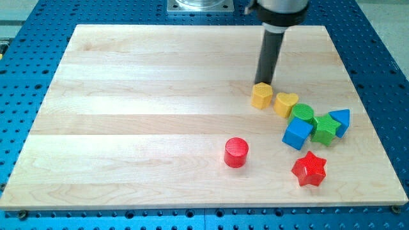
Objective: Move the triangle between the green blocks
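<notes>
Tip: my tip [263, 83] is set just behind the yellow hexagon [261, 96]; no claw is fitted.
Triangle: the blue triangle [341, 121] is seen right of the green star [324, 129], touching it.
Green cylinder [303, 114]: left of the star.
Surface: a pale wooden board [140, 108] on a blue perforated table [25, 13].

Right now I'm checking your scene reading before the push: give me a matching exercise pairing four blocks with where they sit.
Blocks:
1. yellow hexagon
2. red cylinder
3. blue triangle
4. red star

Places:
A. farthest toward the view's right
B. right below my tip
C. nearest the view's bottom
D. alone, left of the cluster

Pairs: 1-B, 2-D, 3-A, 4-C
</notes>
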